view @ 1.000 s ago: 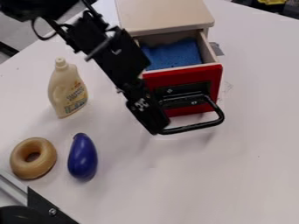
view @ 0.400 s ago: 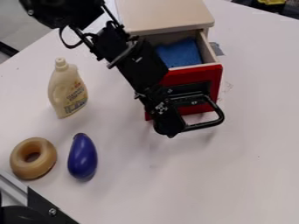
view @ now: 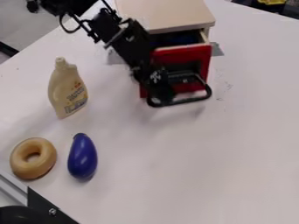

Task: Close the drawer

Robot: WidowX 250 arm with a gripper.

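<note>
Now looking at the red-fronted wooden drawer [view: 182, 55], jutting partway out beneath the pale beige cabinet top [view: 166, 16], and seeing the black tool [view: 161, 95] low at the front's left side in view, beside the left end of the black loop handle [view: 188, 101]. Not managing to tell whether spread or pressed together. Probably needing a steady push straight inward, favouring the middle against twisting, then easing off at the stop, without shoving everything across the white surface [view: 239, 153].
</note>
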